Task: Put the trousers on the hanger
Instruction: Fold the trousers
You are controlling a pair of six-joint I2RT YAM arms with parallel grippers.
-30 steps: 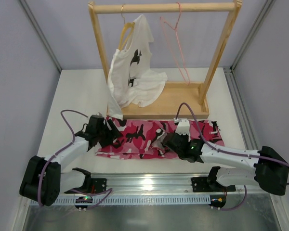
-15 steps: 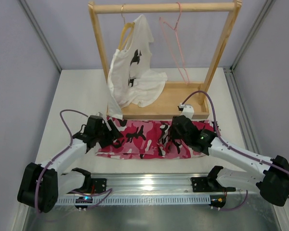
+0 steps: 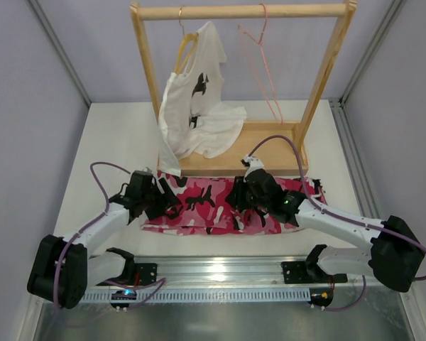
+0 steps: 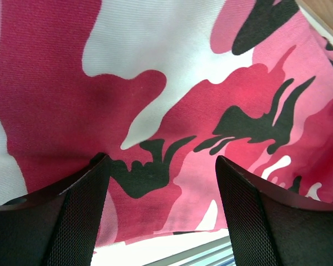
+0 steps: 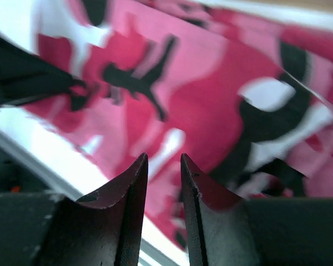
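Note:
The trousers (image 3: 209, 195), in pink, white and black camouflage, lie flat across the table just in front of the wooden rack. The hanger (image 3: 261, 67), thin pink wire, hangs empty on the rack's top bar to the right. My left gripper (image 3: 167, 202) hovers low over the trousers' left part. Its fingers (image 4: 83, 205) stand wide open with only cloth (image 4: 183, 83) below them (image 4: 161, 162). My right gripper (image 3: 241, 196) is over the middle of the trousers (image 5: 211, 83). Its jaws are parted by a narrow gap with nothing in it (image 5: 162, 160).
A white T-shirt (image 3: 199, 106) with a black print hangs from a wooden hanger on the left of the rack (image 3: 241, 11) and drapes onto the rack's base tray (image 3: 273, 153). A metal rail (image 3: 213, 270) runs along the near table edge.
My right arm has swung from the trousers' near right part leftward to their middle, and its jaws have gone from shut to slightly parted. The left gripper has barely moved.

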